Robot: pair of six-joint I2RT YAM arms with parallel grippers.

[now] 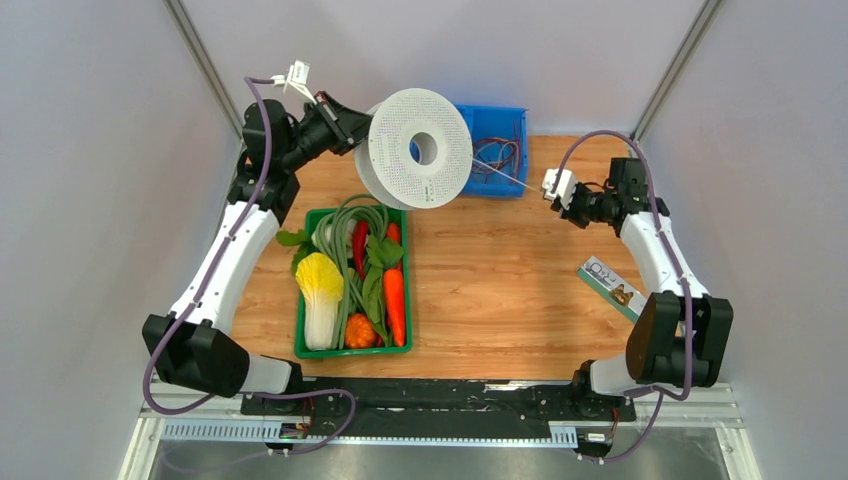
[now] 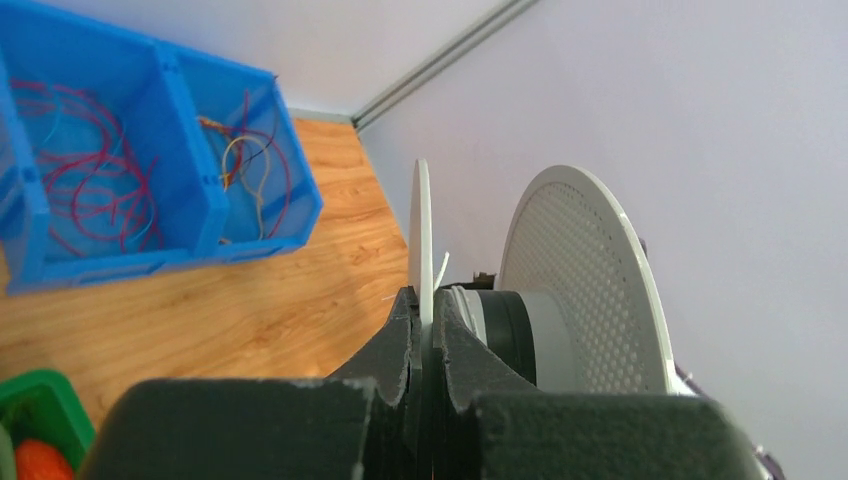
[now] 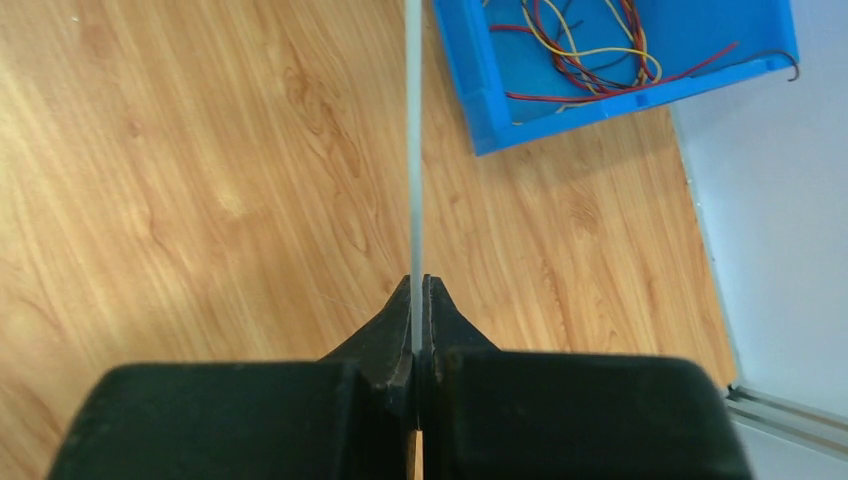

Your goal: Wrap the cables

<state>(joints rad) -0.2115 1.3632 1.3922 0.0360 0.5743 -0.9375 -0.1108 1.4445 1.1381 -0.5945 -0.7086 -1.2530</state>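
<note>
A pale-grey perforated round spool (image 1: 420, 148) with a centre hole is held up in the air at the back, above the green basket's far end. My left gripper (image 1: 352, 128) is shut on the rim of one flange (image 2: 421, 240); the other flange (image 2: 585, 280) stands to its right. A thin white wire (image 1: 505, 175) runs taut from the spool to my right gripper (image 1: 553, 186), which is shut on it. In the right wrist view the wire (image 3: 414, 150) rises straight from the closed fingers (image 3: 445, 320).
A blue bin (image 1: 500, 140) with red and yellow wire coils sits behind the spool. A green basket (image 1: 300, 330) of vegetables lies at the left. A small printed box (image 1: 612, 286) lies at the right edge of the wooden table (image 1: 500, 290).
</note>
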